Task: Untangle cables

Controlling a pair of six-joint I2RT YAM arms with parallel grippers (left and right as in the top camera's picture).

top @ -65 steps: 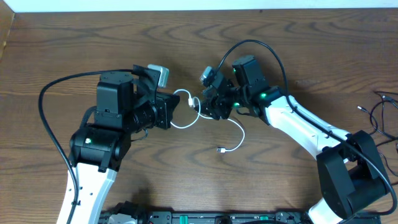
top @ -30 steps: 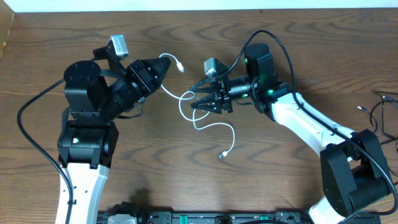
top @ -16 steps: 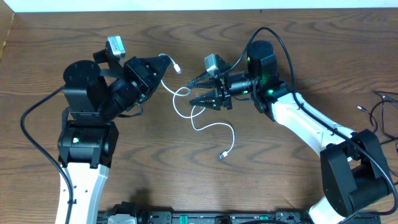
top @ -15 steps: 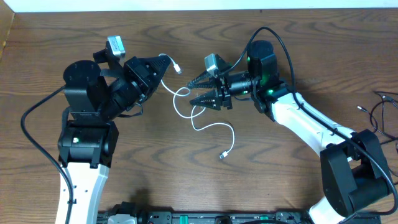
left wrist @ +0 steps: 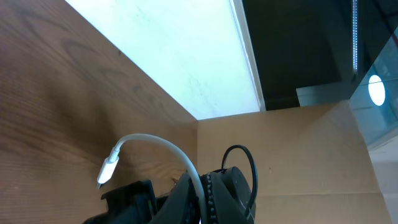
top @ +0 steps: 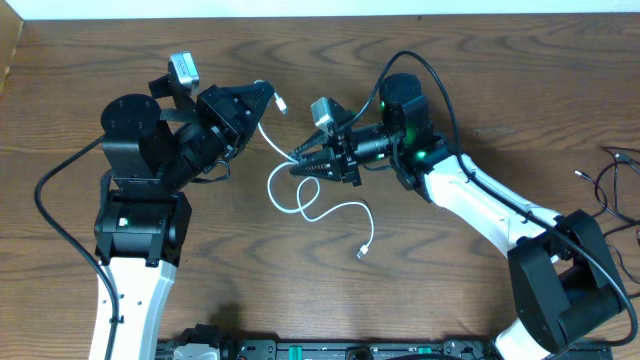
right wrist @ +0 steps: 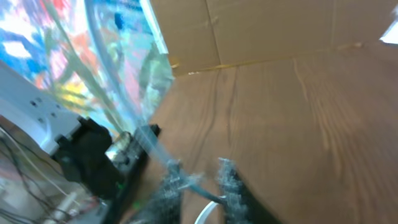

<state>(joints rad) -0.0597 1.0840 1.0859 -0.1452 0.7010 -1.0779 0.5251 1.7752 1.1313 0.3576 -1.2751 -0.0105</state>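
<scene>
The white cable hangs from my left gripper and runs in loose loops over the table to a free plug. My left gripper is shut on it just behind its other plug. In the left wrist view the cable arcs out from between the fingers. My right gripper points left, jaws slightly apart, with the white cable between them. The blurred right wrist view shows the cable crossing the gap of that gripper. A thin black cable lies at the far right edge.
The thick black arm cables arch over both arms. The table's far edge meets a white wall. The robot base bar runs along the front edge.
My right gripper has moved left and its jaws have narrowed around the white cable. The cable's loop has shifted left. My left gripper still holds the plug end, but has risen and turned.
</scene>
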